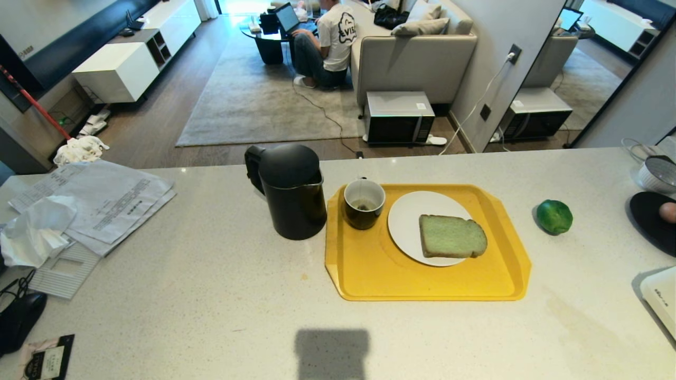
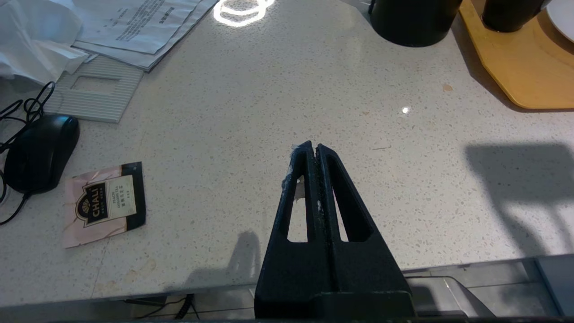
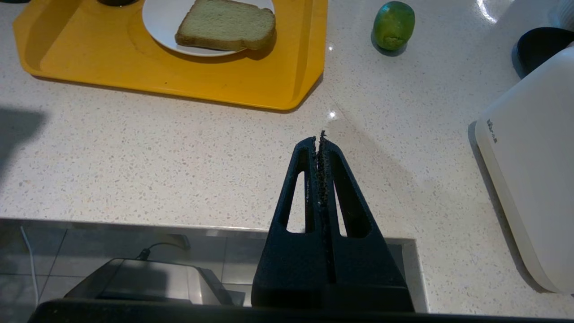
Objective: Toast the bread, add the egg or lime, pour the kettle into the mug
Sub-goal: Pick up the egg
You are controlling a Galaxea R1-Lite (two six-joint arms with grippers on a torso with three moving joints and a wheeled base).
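The bread (image 1: 452,236) (image 3: 225,24), a greenish slice with tan crust, lies on a white plate (image 1: 409,216) on the yellow tray (image 1: 422,285). The dark mug (image 1: 364,203) stands on the tray's far left corner, beside the tall black kettle (image 1: 291,191) on the counter. The lime (image 1: 554,216) (image 3: 393,25) rests right of the tray. An egg (image 1: 668,211) peeks in on a black dish (image 1: 649,216) at the right edge. My left gripper (image 2: 312,148) is shut and empty over the near counter edge; my right gripper (image 3: 318,140) is likewise shut and empty. Neither arm shows in the head view.
Papers and a crumpled tissue (image 1: 79,211), a black mouse (image 2: 40,152) and a tea sachet (image 2: 105,202) lie at the counter's left. A white appliance (image 3: 533,166) stands at the near right. A person (image 1: 325,42) sits on the floor beyond the counter.
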